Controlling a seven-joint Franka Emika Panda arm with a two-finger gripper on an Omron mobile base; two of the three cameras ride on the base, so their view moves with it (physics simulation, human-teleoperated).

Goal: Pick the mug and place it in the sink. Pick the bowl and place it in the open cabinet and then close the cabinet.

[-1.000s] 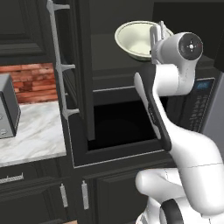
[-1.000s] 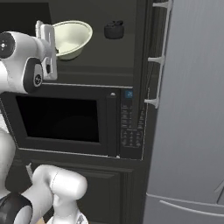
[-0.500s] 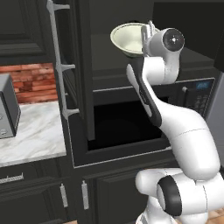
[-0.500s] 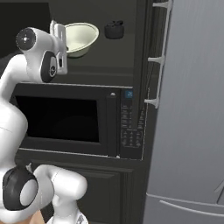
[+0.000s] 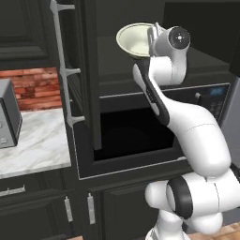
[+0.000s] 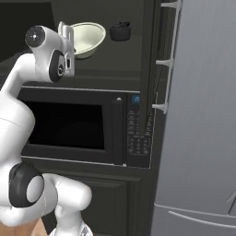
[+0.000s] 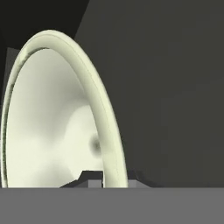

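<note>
Carried forward since a second ago, the bowl [image 5: 135, 40] now sits further inside the open cabinet [image 5: 122, 70], above its shelf rather than out in front of the arm's upper joint. It hangs tilted, its hollow turned toward the left base camera, and I cannot tell whether its foot touches the shelf yet. The gripper [image 7: 105, 178] is clamped on the bowl's rim, one dark finger on each side of the thin wall.

As a judgement, the bowl step is nearly finished: it is inside the cabinet but not yet let go, and the door [image 5: 70, 79] stands wide open, so releasing and closing remain. Nothing here shows the sink or the mug, so that part cannot be checked.

The bowl is smooth, glossy cream with a rounded lip and a shallow curved inside. The cabinet is matt charcoal; its door carries a long silver bar handle [image 5: 58, 65]. A small dark object [image 6: 120, 31] rests on the same shelf just beside the bowl. Below sits a black microwave [image 6: 69, 124] with a button panel.
</note>
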